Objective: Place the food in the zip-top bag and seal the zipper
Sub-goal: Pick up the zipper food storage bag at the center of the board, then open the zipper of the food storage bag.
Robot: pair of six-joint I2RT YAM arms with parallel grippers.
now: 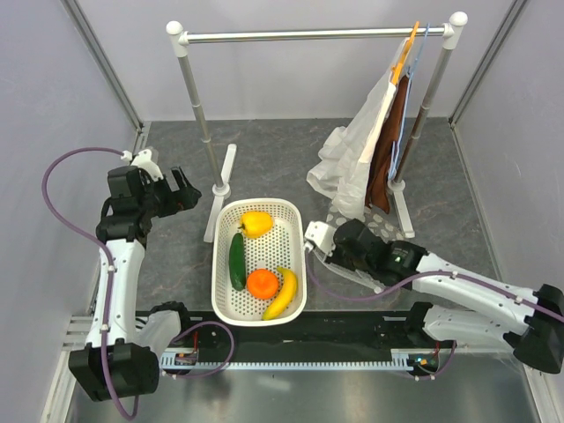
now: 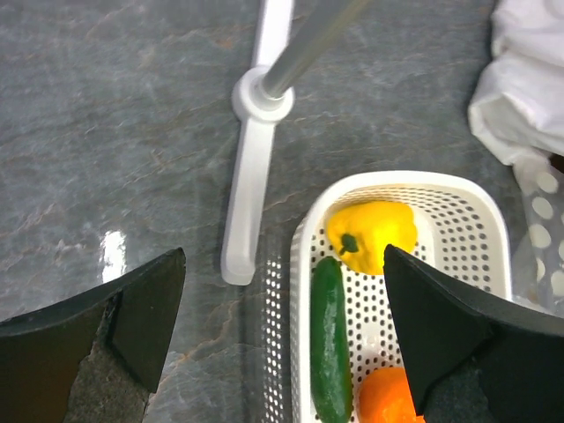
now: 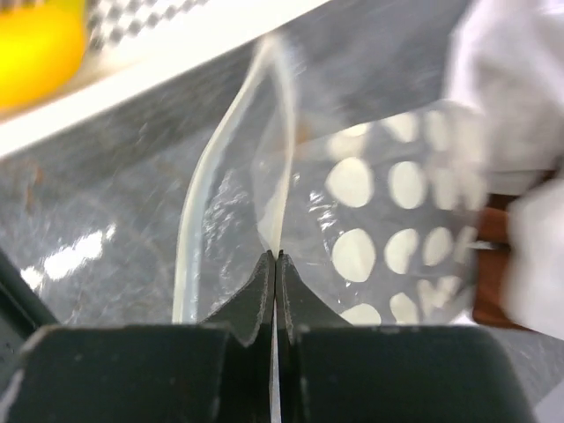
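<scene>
Zip-top bag point(image 3: 379, 220), clear with white dots, lies crumpled on the grey bench point(image 1: 176, 256) just beyond the right gripper point(image 3: 276, 260). That gripper is pinched tight on one thin lip of the bag's mouth. The other lip, carrying the zipper point(image 3: 196, 211), bows away to the gripper's left, so the mouth gapes slightly. To do this step well, the pinch should probably stay firm and lift the lip slowly, so the floppy film opens rather than slipping out or dragging the whole bag. The left gripper point(image 2: 282, 256) hangs with its jaws spread wide and holds nothing. Below and ahead of it is a white basket point(image 1: 216, 264) holding the pepper point(image 1: 256, 223), cucumber point(image 1: 237, 261), orange point(image 1: 262, 283) and banana point(image 1: 282, 293). The basket's rim sits close beside the right gripper, leaving little room to spread the bag. Behind the bag, a white cloth point(image 1: 352, 159) hangs from a clothes rail point(image 1: 308, 35) and touches or overlaps the bag's far end, where it could snag. The rail's white foot point(image 2: 251, 189) lies ahead of the left gripper.
</scene>
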